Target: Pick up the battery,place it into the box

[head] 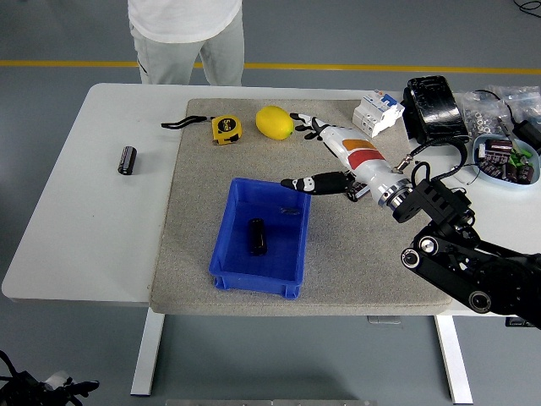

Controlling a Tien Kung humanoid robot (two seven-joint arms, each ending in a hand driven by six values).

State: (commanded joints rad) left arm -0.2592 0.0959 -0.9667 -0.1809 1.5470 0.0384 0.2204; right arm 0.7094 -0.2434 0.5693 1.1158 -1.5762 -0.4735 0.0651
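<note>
A black battery (pixel 256 236) lies inside the blue box (pixel 228 254) on the grey mat. My right hand (pixel 306 152) is above the mat, to the upper right of the box, with fingers spread and holding nothing. Its thumb (pixel 308 183) points left over the box's far right corner. A second black battery (pixel 127 160) lies on the white table at the left. My left hand shows in part at the bottom left corner.
A yellow tape measure (pixel 225 128) and a yellow lemon (pixel 275 122) lie at the mat's far edge. White breaker blocks (pixel 377 112), a black case (pixel 435 109) and a bowl of parts (pixel 505 158) are at the right. A person (pixel 186 34) stands at the far side.
</note>
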